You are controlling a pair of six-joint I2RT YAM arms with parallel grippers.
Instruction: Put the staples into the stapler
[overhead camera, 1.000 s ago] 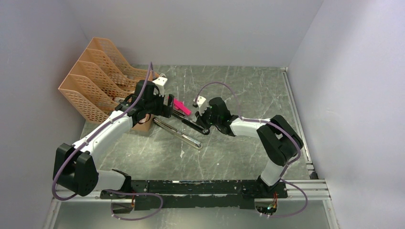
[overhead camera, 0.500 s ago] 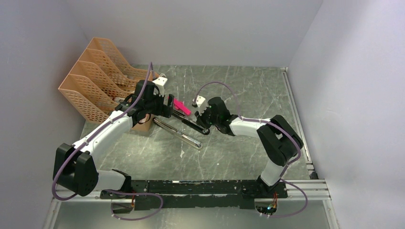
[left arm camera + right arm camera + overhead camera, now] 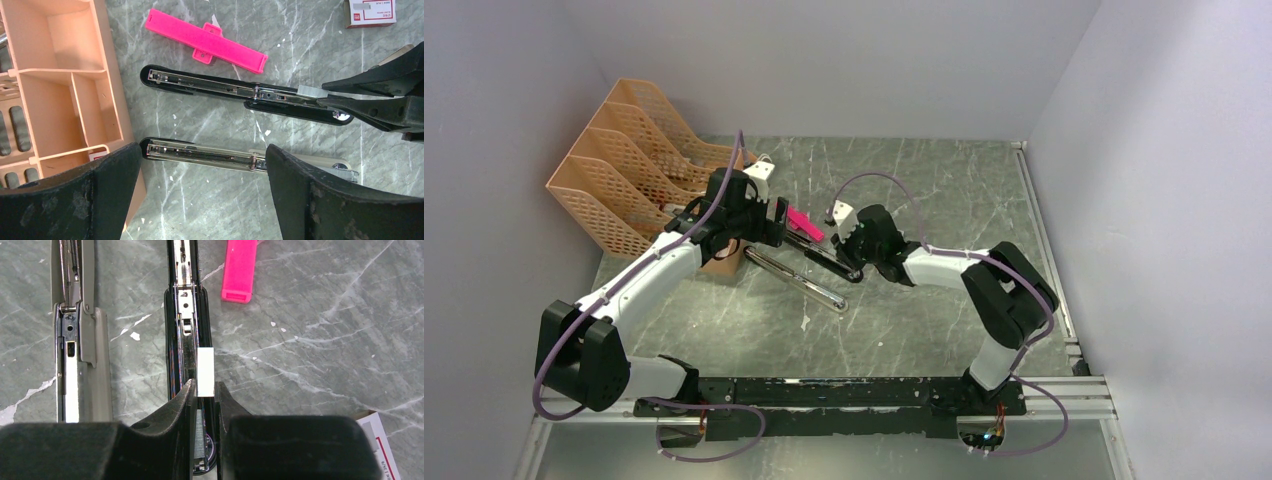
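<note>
The black stapler [image 3: 235, 92] lies opened flat; its rail channel also shows in the right wrist view [image 3: 182, 315]. A second stapler, silvery, [image 3: 200, 155] lies parallel, and also shows in the right wrist view [image 3: 75, 340]. My right gripper [image 3: 204, 390] is shut on a silvery-white strip of staples [image 3: 205, 371], held over the rear of the channel; the strip also shows in the left wrist view [image 3: 310, 90]. Another strip [image 3: 200, 437] lies in the channel below it. My left gripper [image 3: 205, 167] is open and empty above the silvery stapler. The white staple box [image 3: 370, 12] lies beyond.
A bright pink plastic piece [image 3: 206, 41] lies beside the stapler. An orange desk organiser [image 3: 65, 85] stands at the left, close to my left finger [image 3: 112, 172]. Orange file racks [image 3: 624, 160] stand at the table's back left. Grey walls enclose the table.
My right gripper has edged slightly to the left along the stapler with the strip in it. The left arm has not moved.
</note>
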